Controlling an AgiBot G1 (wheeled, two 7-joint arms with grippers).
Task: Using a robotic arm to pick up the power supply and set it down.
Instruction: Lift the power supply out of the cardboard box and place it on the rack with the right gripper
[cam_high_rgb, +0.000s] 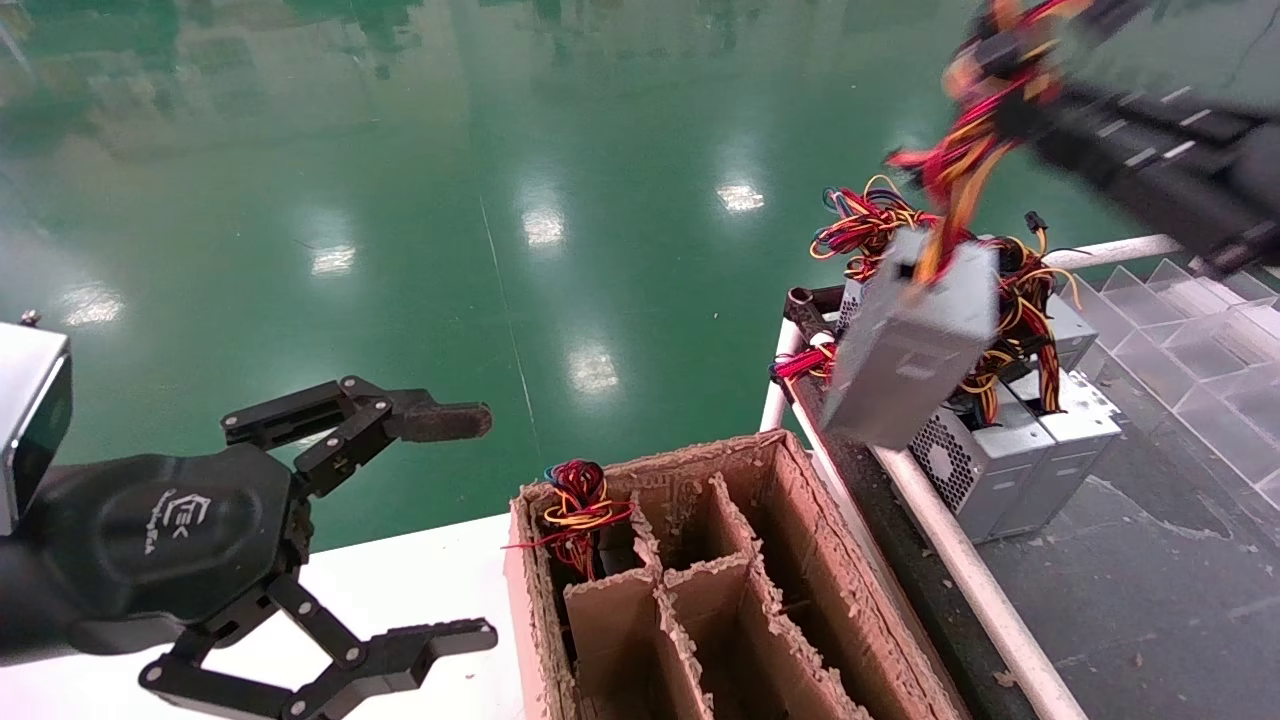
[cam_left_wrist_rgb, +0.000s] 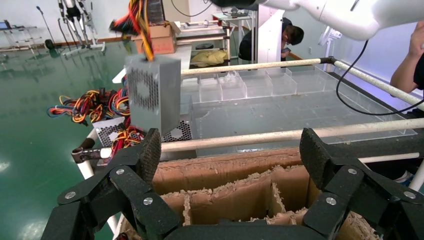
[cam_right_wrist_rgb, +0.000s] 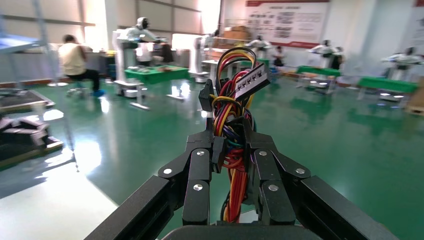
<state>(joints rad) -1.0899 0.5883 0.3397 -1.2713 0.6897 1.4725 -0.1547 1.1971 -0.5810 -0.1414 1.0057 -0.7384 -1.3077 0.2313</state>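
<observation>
- A divided cardboard box (cam_high_rgb: 740, 590) stands below and to the left of the right gripper (cam_high_rgb: 1010, 95), its cells open at the top; one far-left cell holds a unit topped by a knot of red and yellow wires (cam_high_rgb: 575, 505)
- A white rail (cam_high_rgb: 950, 545) runs between the cardboard box and a dark table (cam_high_rgb: 1150, 600), low beneath the right gripper
- Several spare grey units (cam_high_rgb: 1030, 440) lie side by side on that table directly under the hanging load, their loose wiring (cam_high_rgb: 870, 220) piled behind them
- Clear plastic dividers (cam_high_rgb: 1200, 340) sit on the table below the right gripper, on the side away from the box
- The green floor (cam_high_rgb: 500, 200) extends beyond the box and rail
- The right gripper is pressed together on the wire bundle (cam_right_wrist_rgb: 232, 145); in the right wrist view both fingers clamp the coloured strands, with a black connector (cam_right_wrist_rgb: 252, 80) standing above the fingertips
- The power supply (cam_high_rgb: 910, 340) hangs in the air straight below the right gripper, suspended by its wire bundle, tilted, touching nothing, above the rail and the spare grey units
- In the left wrist view the power supply shows its perforated vent end (cam_left_wrist_rgb: 142, 95)
- The left gripper (cam_high_rgb: 460, 530) hovers well apart from the power supply, beside the box over a white surface (cam_high_rgb: 400, 580), fingers spread wide and holding nothing
</observation>
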